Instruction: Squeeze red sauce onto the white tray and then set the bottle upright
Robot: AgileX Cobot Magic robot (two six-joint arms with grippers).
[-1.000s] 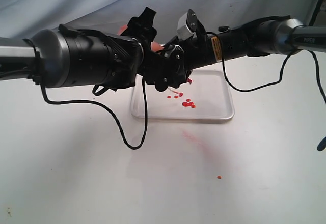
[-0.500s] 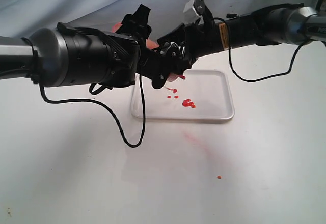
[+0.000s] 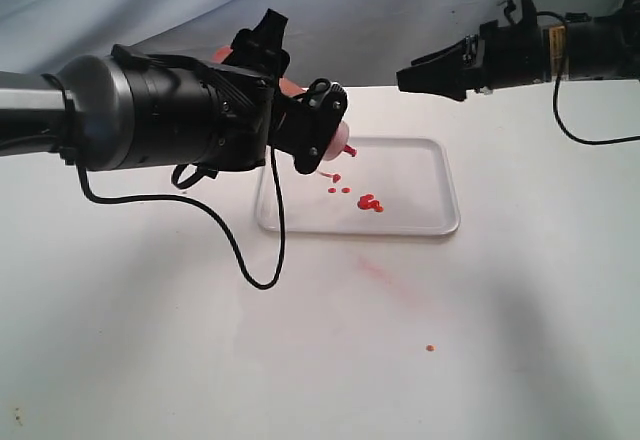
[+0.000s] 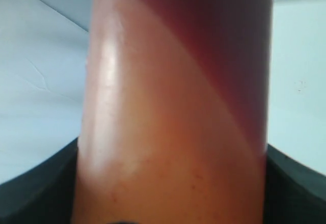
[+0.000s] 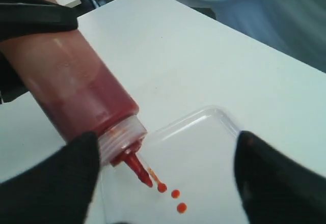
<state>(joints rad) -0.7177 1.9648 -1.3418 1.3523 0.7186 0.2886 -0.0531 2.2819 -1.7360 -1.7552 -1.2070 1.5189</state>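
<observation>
My left gripper (image 3: pixel 312 128) is shut on the bottle (image 3: pixel 343 141), holding it tilted with the red nozzle (image 3: pixel 349 149) pointing down over the white tray (image 3: pixel 420 222). In the left wrist view the bottle (image 4: pixel 173 122) fills the picture, darker red sauce on one side. Small round drops of red sauce (image 3: pixel 370 202) lie in the tray. My right gripper (image 3: pixel 408 77) hangs open, high at the back right, apart from the bottle. Its view looks down on the bottle (image 5: pixel 76 91), the nozzle (image 5: pixel 138 168), three drops (image 5: pixel 175 193) and the tray's rim (image 5: pixel 224 116), with nothing between its fingers (image 5: pixel 275 178).
A faint red smear (image 3: pixel 385 275) and one stray red drop (image 3: pixel 430 348) mark the white table in front of the tray. A black cable loop (image 3: pixel 262 282) hangs from the left arm. Grey-blue cloth (image 3: pixel 150 0) backs the table.
My right gripper has left the bottle and pulled up and away to the right. The left gripper keeps the bottle tilted over the tray, nearly still.
</observation>
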